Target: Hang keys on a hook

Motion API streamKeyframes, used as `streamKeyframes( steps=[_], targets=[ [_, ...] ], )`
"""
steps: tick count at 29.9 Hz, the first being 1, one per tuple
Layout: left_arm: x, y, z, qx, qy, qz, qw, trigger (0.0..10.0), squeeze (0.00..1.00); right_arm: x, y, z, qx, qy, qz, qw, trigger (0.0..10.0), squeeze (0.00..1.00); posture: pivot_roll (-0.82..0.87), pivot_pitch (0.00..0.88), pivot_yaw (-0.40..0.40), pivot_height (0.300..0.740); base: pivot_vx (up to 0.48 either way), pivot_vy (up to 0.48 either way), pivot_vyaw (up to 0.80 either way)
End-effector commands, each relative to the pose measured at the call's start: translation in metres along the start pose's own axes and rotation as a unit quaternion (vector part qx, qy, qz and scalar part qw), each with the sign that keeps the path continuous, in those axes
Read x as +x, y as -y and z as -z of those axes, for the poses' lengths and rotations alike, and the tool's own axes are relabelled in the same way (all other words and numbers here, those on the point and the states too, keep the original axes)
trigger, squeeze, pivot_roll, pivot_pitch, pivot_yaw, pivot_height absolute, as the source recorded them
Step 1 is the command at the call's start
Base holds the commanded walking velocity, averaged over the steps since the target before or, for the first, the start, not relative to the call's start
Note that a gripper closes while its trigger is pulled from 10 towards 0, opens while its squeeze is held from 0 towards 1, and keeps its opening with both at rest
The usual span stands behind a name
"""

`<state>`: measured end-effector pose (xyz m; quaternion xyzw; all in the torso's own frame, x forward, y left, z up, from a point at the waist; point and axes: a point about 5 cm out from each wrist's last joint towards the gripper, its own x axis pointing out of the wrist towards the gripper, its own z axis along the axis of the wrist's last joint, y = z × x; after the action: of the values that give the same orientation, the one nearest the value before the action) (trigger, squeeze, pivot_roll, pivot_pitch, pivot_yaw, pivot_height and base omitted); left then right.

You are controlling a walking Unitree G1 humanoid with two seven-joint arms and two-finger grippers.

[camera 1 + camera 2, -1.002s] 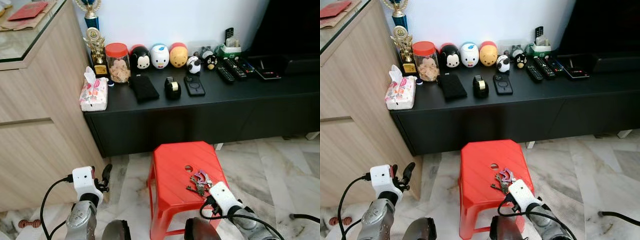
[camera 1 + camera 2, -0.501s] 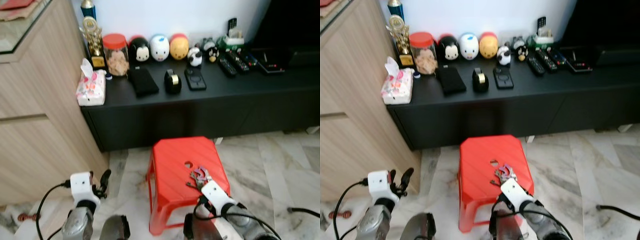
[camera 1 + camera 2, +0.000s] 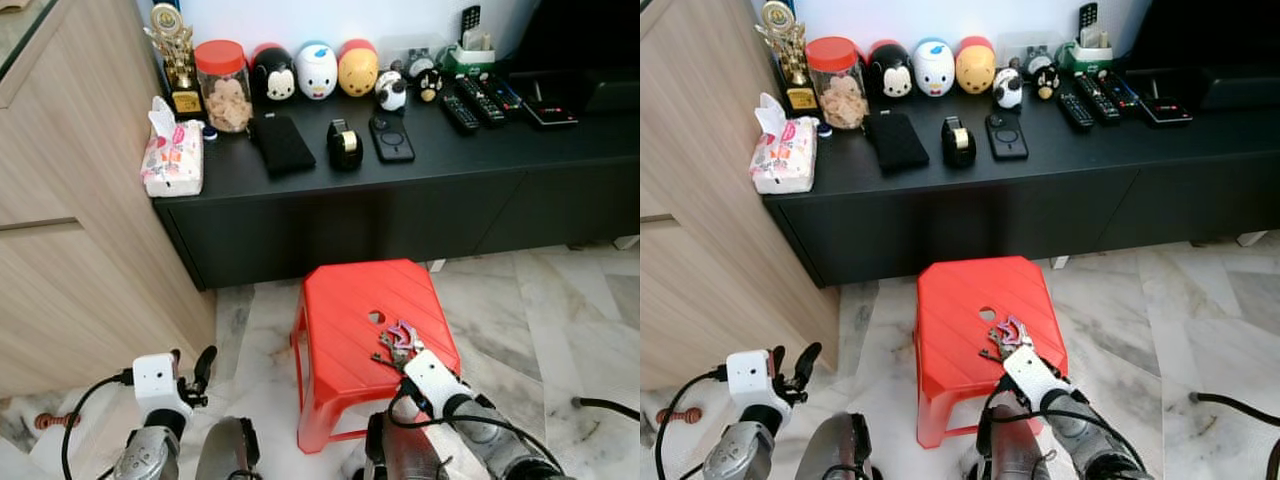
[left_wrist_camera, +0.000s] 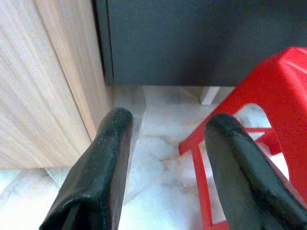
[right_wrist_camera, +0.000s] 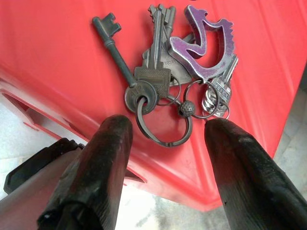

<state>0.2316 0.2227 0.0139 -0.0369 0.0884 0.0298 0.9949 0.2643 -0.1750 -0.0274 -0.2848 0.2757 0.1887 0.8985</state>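
Observation:
A bunch of keys (image 3: 397, 344) with a purple charm (image 5: 207, 39) lies on the top of the red plastic stool (image 3: 352, 300), near its right front corner. My right gripper (image 5: 165, 127) is open just short of the keys, its two black fingers (image 5: 103, 163) spread on either side of the key rings (image 5: 160, 120) without touching them. The right wrist (image 3: 432, 378) hovers at the stool's front right edge. My left gripper (image 4: 165, 127) is open and holds nothing, low at the left near the wooden cabinet (image 3: 70, 260).
A black low console (image 3: 400, 190) behind the stool carries a tissue pack (image 3: 172, 160), snack jar (image 3: 222, 85), round toy figures (image 3: 315, 70), tape dispenser (image 3: 343, 145), phone (image 3: 390, 140) and remotes (image 3: 470, 100). Marble floor (image 3: 560, 320) surrounds the stool. A black cable (image 3: 605, 405) lies at right.
The camera has tilted and shifted, so the whole scene sits higher. My right gripper has edged closer to the keys. The keys themselves have not moved on the stool.

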Motion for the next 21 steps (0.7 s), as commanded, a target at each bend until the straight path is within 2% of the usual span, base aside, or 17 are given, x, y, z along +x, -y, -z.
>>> streamKeyframes(
  steps=[1,2,10,21],
  targets=[
    [-0.004,0.0,0.004,-0.004,-0.011,-0.002,1.0,10.0,0.0,0.001,-0.001,-0.002,-0.006,0.002,-0.004,1.0,0.9,0.0,-0.07,0.195,-0.06,0.625,0.0,0.0,0.0],
    [-0.004,0.0,0.005,-0.004,-0.011,-0.002,1.0,10.0,0.0,0.001,-0.002,-0.003,-0.008,0.004,-0.005,1.0,0.0,0.0,-0.06,0.195,-0.06,0.625,0.0,0.0,0.0],
    [-0.008,-0.002,0.006,-0.004,-0.018,-0.006,1.0,10.0,0.0,0.002,-0.001,-0.009,-0.015,0.021,-0.001,1.0,0.0,0.0,-0.06,0.191,-0.06,0.625,0.0,0.0,0.0],
    [-0.003,-0.002,0.003,-0.005,-0.02,-0.006,1.0,10.0,0.0,0.004,0.002,-0.017,-0.035,0.036,-0.004,0.999,0.0,0.0,-0.07,0.175,-0.055,0.625,0.0,0.0,0.0]
  ],
)
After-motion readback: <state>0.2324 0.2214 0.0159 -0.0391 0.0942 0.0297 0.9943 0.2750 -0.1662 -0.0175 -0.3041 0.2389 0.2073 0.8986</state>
